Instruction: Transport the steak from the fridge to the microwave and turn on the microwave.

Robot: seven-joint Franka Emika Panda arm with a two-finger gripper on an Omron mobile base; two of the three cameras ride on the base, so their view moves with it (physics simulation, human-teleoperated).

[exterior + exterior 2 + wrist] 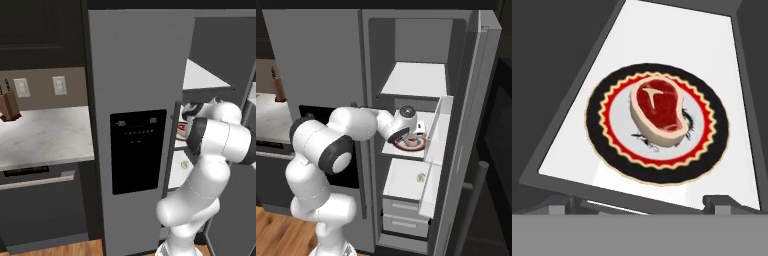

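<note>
The steak (658,107), red with a white bone mark and pale fat rim, lies on a dark round plate (607,145) with red and yellow zigzag rings. The plate (407,145) rests on the middle white shelf (672,40) of the grey fridge (316,60), whose right door stands open. My gripper (642,202) hovers just in front of and above the plate, open, with nothing between its fingers. In the right base view the hand (406,120) reaches into the fridge and covers part of the plate. The microwave is out of view.
The open door's white bin (438,130) juts out right beside the hand. A small item (420,176) sits on the lower shelf, above two drawers (403,212). Left of the fridge (135,75) are a marble counter (45,137), a knife block (9,107) and a dishwasher (40,200).
</note>
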